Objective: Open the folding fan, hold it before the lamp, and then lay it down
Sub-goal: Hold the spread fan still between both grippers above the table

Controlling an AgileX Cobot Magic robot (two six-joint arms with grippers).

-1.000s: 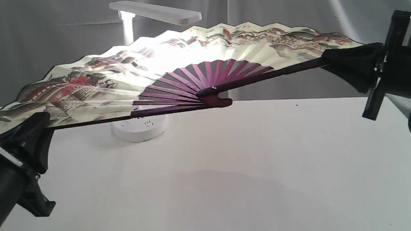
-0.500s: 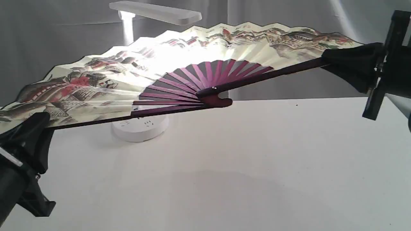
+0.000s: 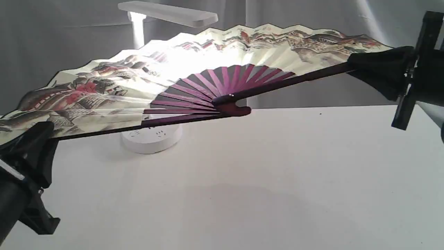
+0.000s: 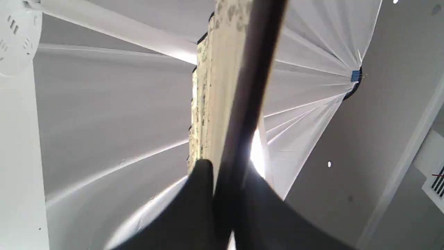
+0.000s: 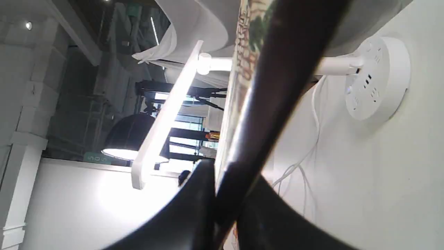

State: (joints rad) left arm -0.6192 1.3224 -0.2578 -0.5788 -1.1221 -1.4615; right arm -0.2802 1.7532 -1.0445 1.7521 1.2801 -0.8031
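The folding fan is spread wide open and held in the air above the table, its cream painted leaf lit from behind. My left gripper is shut on the fan's left outer rib at the lower left. On the right, my right gripper is shut on the other outer rib. The white lamp stands behind the fan; its flat head shows above the leaf and its round base below the ribs. In the right wrist view the lamp head glows.
The white table stretches out under the fan, carrying the fan's soft shadow. A grey cloth backdrop hangs behind the lamp. The lamp's white cord trails over the table beside the base.
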